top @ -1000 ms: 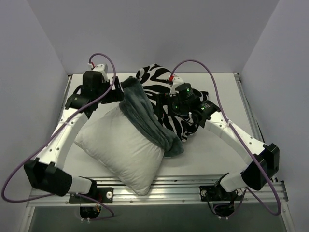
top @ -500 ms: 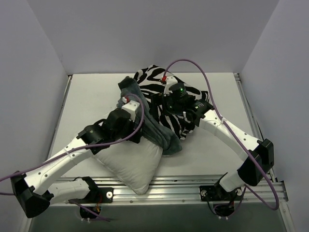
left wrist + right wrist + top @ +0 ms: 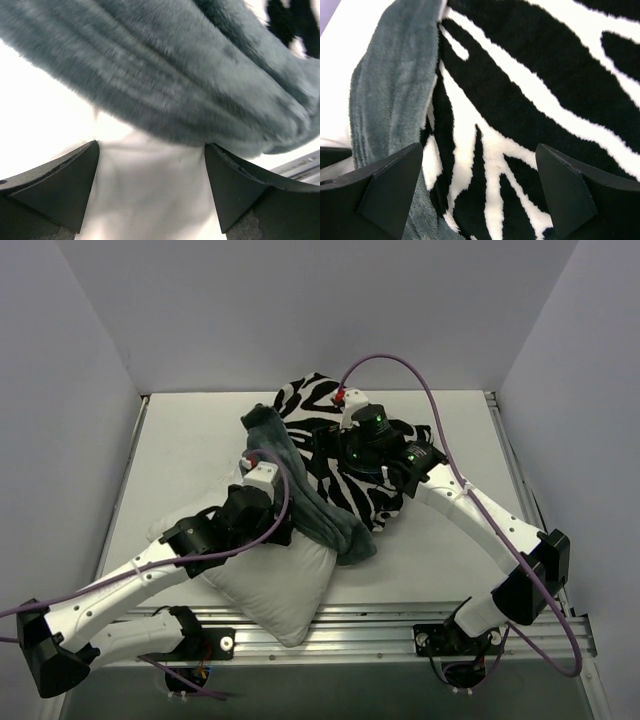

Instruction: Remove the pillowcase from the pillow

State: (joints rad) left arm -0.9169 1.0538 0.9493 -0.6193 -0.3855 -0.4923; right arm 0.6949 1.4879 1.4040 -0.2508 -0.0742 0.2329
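Note:
The white pillow lies at the near middle of the table, its far end still inside the pillowcase. The pillowcase's grey-green lining is rolled back in a thick band across the pillow; its zebra face bunches behind. My left gripper is open, its fingers straddling the white pillow just below the rolled grey-green band. My right gripper is open and hovers over the zebra fabric, with the grey-green band at its left.
The table's metal front rail runs just past the pillow's near corner. Grey walls close in the left, back and right sides. Purple cables loop above both arms.
My left arm swung from the far left corner to the near middle, onto the pillow below the rolled band. My right gripper shifted slightly over the zebra fabric.

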